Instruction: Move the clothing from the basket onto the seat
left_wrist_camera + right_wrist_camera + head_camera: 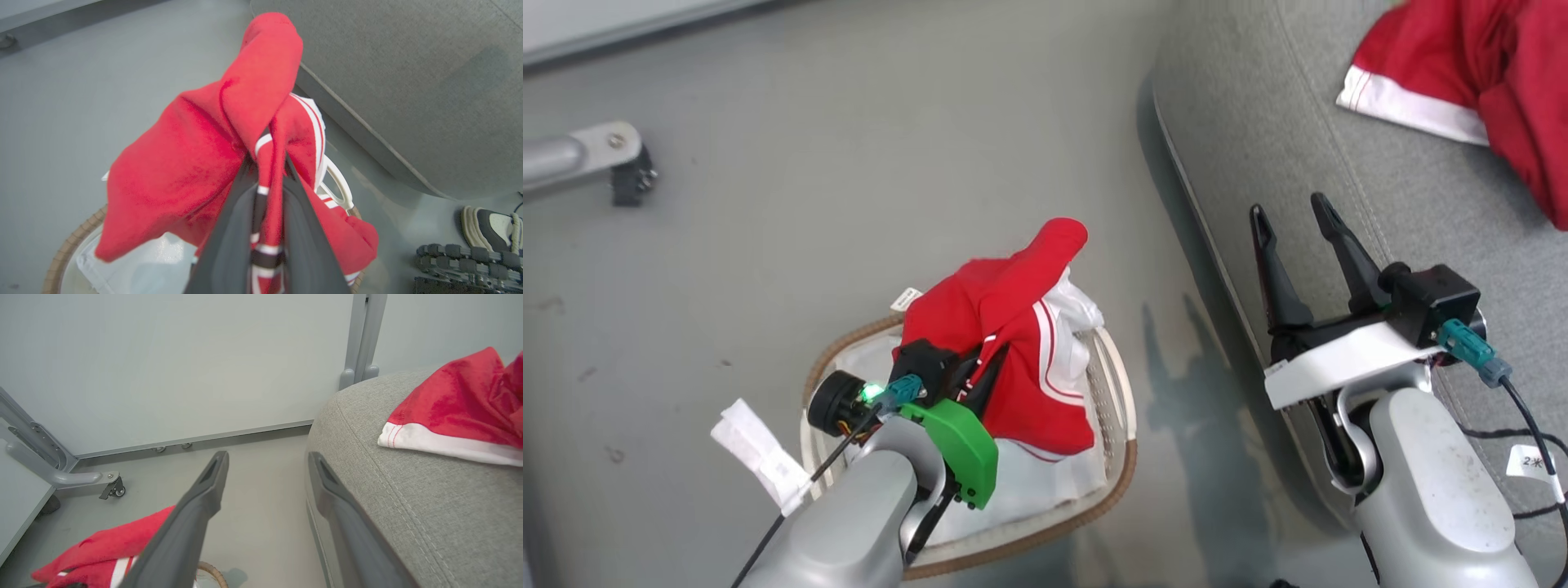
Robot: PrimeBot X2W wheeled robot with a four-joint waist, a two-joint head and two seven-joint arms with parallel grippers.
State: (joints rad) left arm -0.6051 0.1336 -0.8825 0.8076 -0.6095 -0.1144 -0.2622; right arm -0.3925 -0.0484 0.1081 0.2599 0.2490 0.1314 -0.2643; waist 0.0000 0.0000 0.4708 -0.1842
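Clothing (1005, 327), a red garment with thin white stripes, hangs bunched from the left tool (990, 367). This tool is closed on the fabric: in the left wrist view its two dark fingers (229, 237) pinch a red and white fold between them. The garment is held above the basket (1125, 457), which stands on the grey floor (849, 204) to the left of the seat (1298, 147). Whether the lowest folds touch the white liner (1029, 490) inside the basket cannot be told. One red end points up and to the right, toward the seat.

A second red garment (1486, 65), with a white hem band, lies on the far right of the seat, well apart from the basket.

Right tool (1290, 208) is open and empty, fingers spread, above the left edge of the seat beside its stitched seam. A wheeled metal frame leg (621, 163) stands on the floor at far left. A shoe (490, 224) sits on the floor near the seat's edge.
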